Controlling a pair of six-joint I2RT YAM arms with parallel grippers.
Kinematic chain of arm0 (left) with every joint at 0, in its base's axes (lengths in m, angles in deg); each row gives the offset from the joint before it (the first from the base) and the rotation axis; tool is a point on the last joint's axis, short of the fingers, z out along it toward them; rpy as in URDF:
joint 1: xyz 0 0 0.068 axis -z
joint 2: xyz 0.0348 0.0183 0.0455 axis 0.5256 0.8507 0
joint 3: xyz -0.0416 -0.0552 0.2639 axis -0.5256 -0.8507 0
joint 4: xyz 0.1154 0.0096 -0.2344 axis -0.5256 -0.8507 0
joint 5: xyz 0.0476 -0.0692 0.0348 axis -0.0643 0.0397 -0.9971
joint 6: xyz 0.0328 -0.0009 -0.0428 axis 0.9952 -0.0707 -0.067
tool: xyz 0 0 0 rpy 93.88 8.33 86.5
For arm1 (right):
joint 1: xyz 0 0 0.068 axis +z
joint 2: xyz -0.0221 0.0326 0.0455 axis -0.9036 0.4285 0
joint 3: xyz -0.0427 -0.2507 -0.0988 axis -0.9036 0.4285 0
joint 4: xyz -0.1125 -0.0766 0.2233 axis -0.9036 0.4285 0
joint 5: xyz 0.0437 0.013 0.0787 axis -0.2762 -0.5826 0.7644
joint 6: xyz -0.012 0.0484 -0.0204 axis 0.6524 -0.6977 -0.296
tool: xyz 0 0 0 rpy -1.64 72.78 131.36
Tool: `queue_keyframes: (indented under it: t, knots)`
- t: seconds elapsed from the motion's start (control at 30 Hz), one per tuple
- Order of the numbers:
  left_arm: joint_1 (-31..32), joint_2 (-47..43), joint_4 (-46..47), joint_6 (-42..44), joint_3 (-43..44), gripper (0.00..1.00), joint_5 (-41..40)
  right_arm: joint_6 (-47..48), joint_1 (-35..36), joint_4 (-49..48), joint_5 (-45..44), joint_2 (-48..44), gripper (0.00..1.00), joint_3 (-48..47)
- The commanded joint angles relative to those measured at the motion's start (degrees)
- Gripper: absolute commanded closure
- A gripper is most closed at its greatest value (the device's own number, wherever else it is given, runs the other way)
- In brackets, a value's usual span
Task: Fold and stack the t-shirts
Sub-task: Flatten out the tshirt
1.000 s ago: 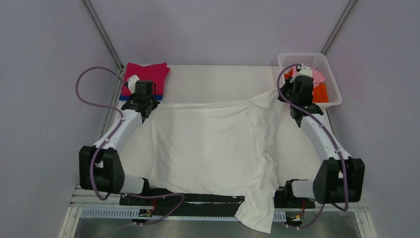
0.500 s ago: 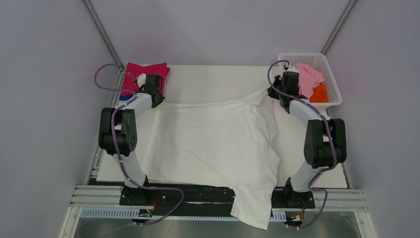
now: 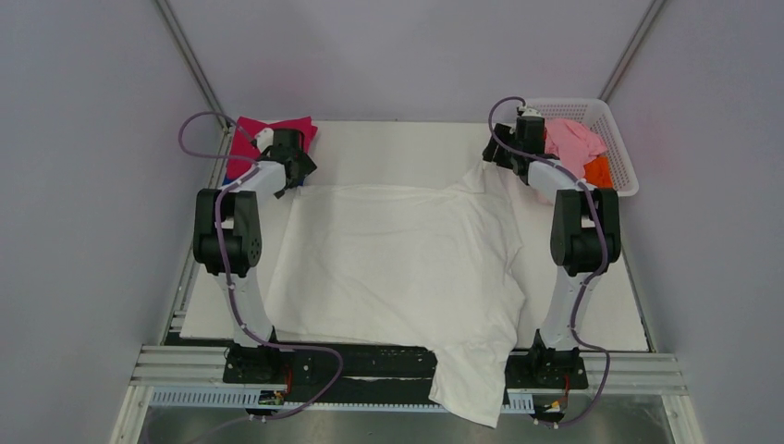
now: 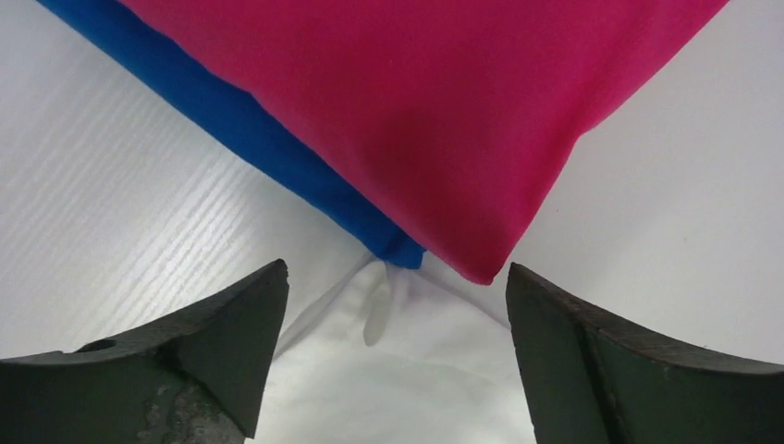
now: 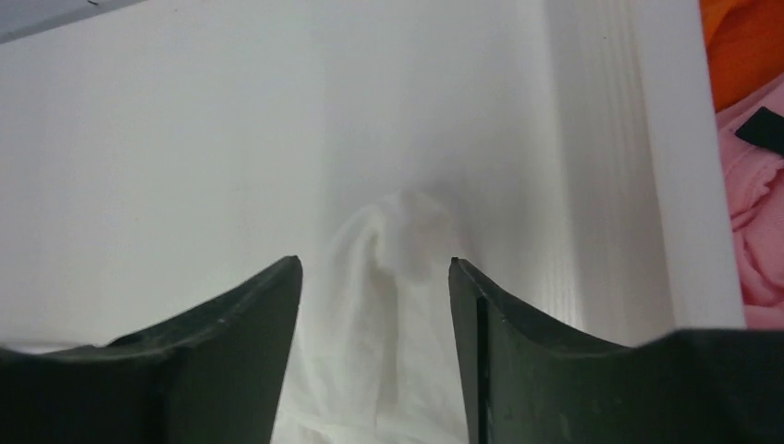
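Observation:
A white t-shirt (image 3: 398,259) lies spread over the table, plain side up, its near right sleeve hanging off the front edge. My left gripper (image 3: 300,171) stands open over the shirt's far left corner (image 4: 379,305), which lies loose between the jaws. Just beyond it sits a folded magenta tee (image 4: 416,111) on a blue tee (image 4: 240,111). My right gripper (image 3: 488,159) is open over the bunched far right corner (image 5: 388,250), holding nothing.
A white lattice basket (image 3: 621,125) at the far right holds a pale pink tee (image 3: 571,143) and an orange tee (image 3: 599,171), right beside the right gripper. The magenta stack (image 3: 277,134) sits at the far left corner. Both arms stretch far across the table.
Both arms reached farther back, pulling the white shirt's far edge flatter. Both grippers then opened and let go of the shirt's far corners.

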Motion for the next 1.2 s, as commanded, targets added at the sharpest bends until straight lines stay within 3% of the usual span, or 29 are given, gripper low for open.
queue_keyframes:
  t: [0.0, 0.2, 0.47, 0.7, 1.17]
  knots:
    - [-1.13, -2.62, -0.5, -2.01, 4.65, 0.02, -0.72, 2.89, 0.07, 4.63, 4.28, -0.25, 0.32, -7.0]
    - [-1.15, -9.32, -1.96, -1.54, 2.52, 0.0, -2.06, 1.76, 1.79, 4.4, 10.38, -5.37, 0.01, -1.31]
    - [1.33, -19.77, 0.38, -0.62, -11.64, 0.0, 10.59, -5.46, 3.74, 5.4, 9.0, -11.73, 0.0, 10.29]
    - [5.02, -22.77, 6.27, -0.8, -22.02, 0.0, 19.73, -6.24, 5.19, 5.8, 10.05, -7.67, 0.0, 9.66]
    - [5.13, -18.78, 3.2, 1.33, -21.72, 0.0, 14.52, -8.37, 7.45, 4.09, 8.17, 4.21, 0.0, -0.72]
